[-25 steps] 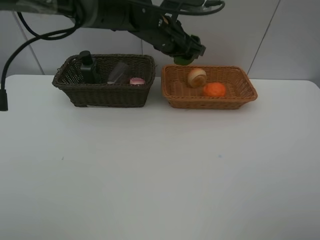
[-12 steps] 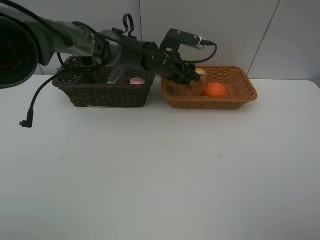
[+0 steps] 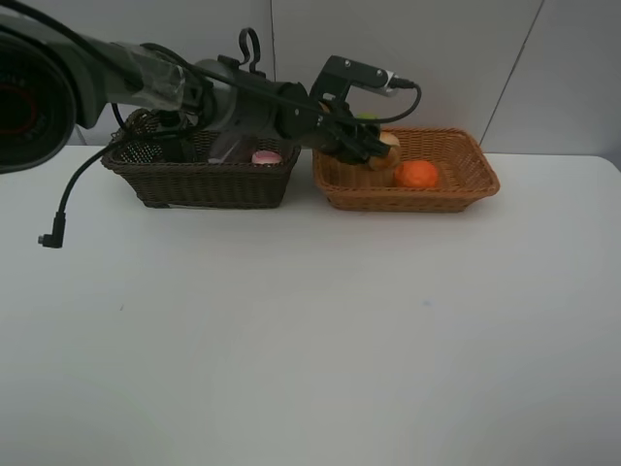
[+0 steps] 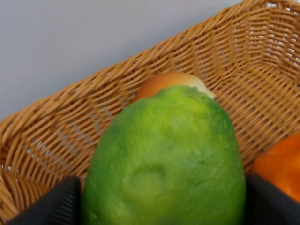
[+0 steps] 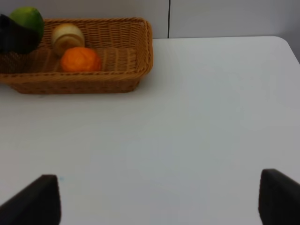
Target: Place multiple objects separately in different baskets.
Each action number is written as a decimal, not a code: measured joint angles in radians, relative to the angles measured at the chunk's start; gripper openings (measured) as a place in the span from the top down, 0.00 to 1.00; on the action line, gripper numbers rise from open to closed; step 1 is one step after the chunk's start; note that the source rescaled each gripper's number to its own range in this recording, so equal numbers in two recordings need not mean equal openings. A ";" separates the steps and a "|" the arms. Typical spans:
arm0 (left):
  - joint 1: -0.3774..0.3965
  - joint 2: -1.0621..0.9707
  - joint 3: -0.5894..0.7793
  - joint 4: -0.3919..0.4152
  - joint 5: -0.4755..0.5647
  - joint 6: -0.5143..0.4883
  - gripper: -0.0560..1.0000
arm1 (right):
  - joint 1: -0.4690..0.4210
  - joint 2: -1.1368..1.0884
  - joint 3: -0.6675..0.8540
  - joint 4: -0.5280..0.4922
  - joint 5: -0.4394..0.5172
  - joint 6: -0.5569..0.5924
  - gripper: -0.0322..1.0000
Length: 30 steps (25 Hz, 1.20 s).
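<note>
The left arm [image 3: 194, 87] reaches in from the left edge of the high view, stretched low across the dark basket [image 3: 202, 155] with its wrist bent down over the near-left part of the tan basket [image 3: 406, 168]. Its left gripper [image 4: 161, 199] sits inside that basket's rim. In the left wrist view the green fruit [image 4: 164, 159] fills the space between the two dark jaw tips, one showing at each lower corner; whether the jaws still press on it or have just let go cannot be told.

The green fruit is bright, dimpled and rounded, slightly longer than wide. It hangs just in front of the red-yellow fruit [image 4: 171, 82], whose pale and orange top peeks out behind it. The orange [image 4: 279, 164] lies just beside it on the basket floor. From the right wrist camera the green fruit [image 5: 27, 18] shows at the far corner of the tan basket, next to the dark gripper body.

The right gripper [image 5: 159, 201] hovers over the bare white desk [image 3: 310, 330], well apart from both baskets, its jaws spread wide with nothing between them.

In the dark basket the pump bottle [image 3: 167, 131] stands at the left, a small pink oval thing lies at the right, and the cup between them is mostly hidden by the arm.
</note>
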<state>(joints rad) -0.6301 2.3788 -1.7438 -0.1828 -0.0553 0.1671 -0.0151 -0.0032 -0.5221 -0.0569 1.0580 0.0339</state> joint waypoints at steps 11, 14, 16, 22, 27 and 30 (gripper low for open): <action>0.001 -0.053 0.000 -0.002 0.115 0.000 0.00 | 0.000 0.000 0.000 0.000 0.000 0.000 0.12; 0.017 -0.141 0.000 -0.003 0.262 0.000 0.00 | 0.000 0.000 0.000 0.000 0.000 0.000 0.12; 0.041 -0.207 0.000 0.001 0.373 -0.002 0.00 | 0.000 0.000 0.000 0.000 0.000 0.000 0.12; 0.197 -0.455 0.186 0.050 0.578 -0.143 0.00 | 0.000 0.000 0.000 0.000 0.000 0.000 0.12; 0.371 -0.743 0.464 0.079 0.653 -0.167 0.00 | 0.000 0.000 0.000 0.000 0.000 0.000 0.12; 0.462 -0.947 0.604 0.080 0.715 -0.144 0.00 | 0.000 0.000 0.000 0.000 0.000 0.000 0.12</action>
<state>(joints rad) -0.1679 1.4316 -1.1394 -0.1027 0.6595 0.0234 -0.0151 -0.0032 -0.5221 -0.0569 1.0580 0.0339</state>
